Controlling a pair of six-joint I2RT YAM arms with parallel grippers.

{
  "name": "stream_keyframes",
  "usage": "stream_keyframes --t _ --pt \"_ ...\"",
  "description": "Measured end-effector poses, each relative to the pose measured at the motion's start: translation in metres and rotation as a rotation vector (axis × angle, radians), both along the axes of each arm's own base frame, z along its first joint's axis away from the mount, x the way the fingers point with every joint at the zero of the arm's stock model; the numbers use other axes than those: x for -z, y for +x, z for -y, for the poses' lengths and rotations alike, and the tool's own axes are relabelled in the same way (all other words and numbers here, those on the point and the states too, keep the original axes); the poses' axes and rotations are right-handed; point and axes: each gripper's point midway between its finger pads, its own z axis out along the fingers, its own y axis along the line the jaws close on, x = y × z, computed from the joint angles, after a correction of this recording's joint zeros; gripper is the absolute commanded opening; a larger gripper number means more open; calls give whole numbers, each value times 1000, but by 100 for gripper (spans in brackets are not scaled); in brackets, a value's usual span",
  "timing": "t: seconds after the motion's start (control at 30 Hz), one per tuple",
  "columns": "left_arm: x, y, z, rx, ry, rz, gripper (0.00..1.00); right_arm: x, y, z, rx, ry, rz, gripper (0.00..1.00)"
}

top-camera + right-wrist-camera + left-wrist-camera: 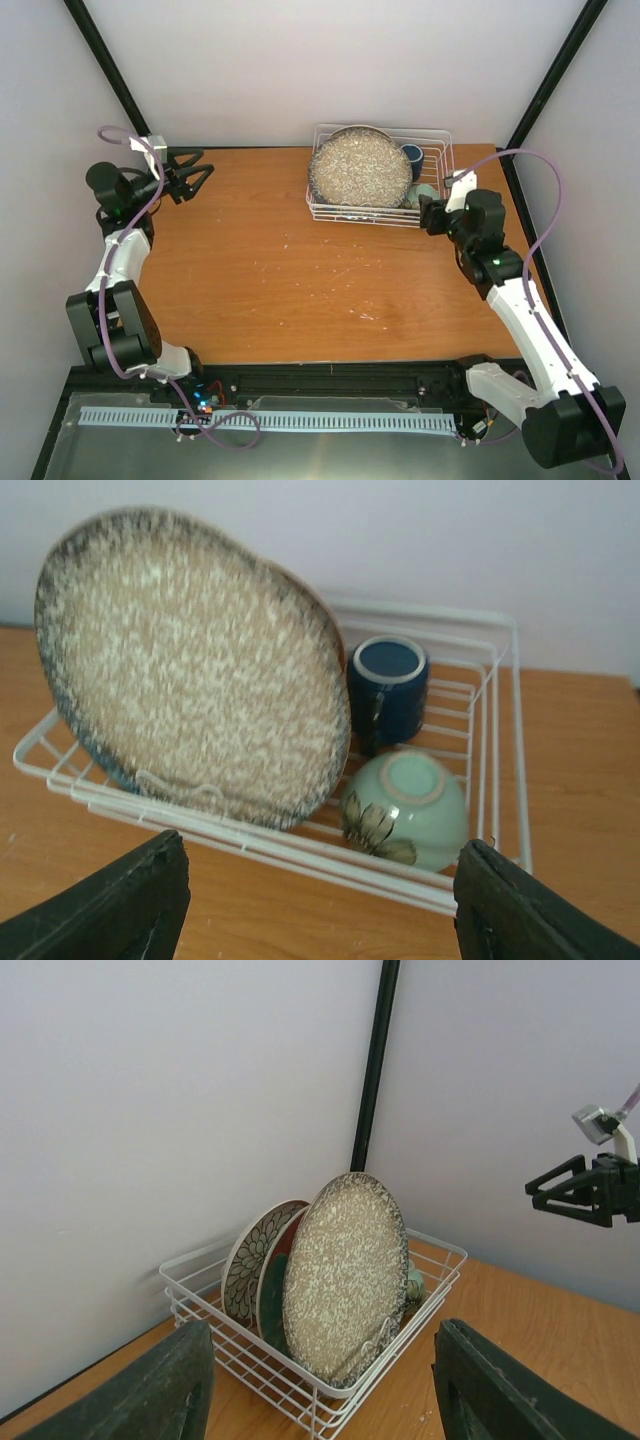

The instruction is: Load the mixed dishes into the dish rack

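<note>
The white wire dish rack [449, 150] stands at the table's back right. In it the large speckled beige plate [361, 170] leans upright. Behind it in the left wrist view stand the petal-patterned plate [250, 1265] and the red-rimmed teal plate [271, 1305]. The dark blue mug [388, 685] and the small pale green bowl [405, 805], bottom up, lie in the rack's right end. My right gripper [432, 213] hangs open just in front of the rack's right corner, holding nothing. My left gripper [195, 175] is open and empty at the back left, far from the rack.
White walls and black frame posts [110, 70] close in the table on three sides. The rack's front rail [291, 850] lies between my right fingers and the bowl. Bare wooden tabletop [300, 270] spreads between the arms.
</note>
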Motion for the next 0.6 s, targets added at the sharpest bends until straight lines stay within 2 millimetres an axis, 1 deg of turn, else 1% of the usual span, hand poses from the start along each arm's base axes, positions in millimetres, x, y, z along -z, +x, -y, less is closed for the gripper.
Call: stream_keyframes --t 0.07,0.17,0.6 --pt "-5 -4 1 0 4 14 61 -15 -3 6 34 5 52 72" --pt "-9 -7 2 0 7 25 62 -27 -3 12 63 8 94 72" --pt "-8 -9 3 -10 9 6 63 -23 5 17 107 7 92 72"
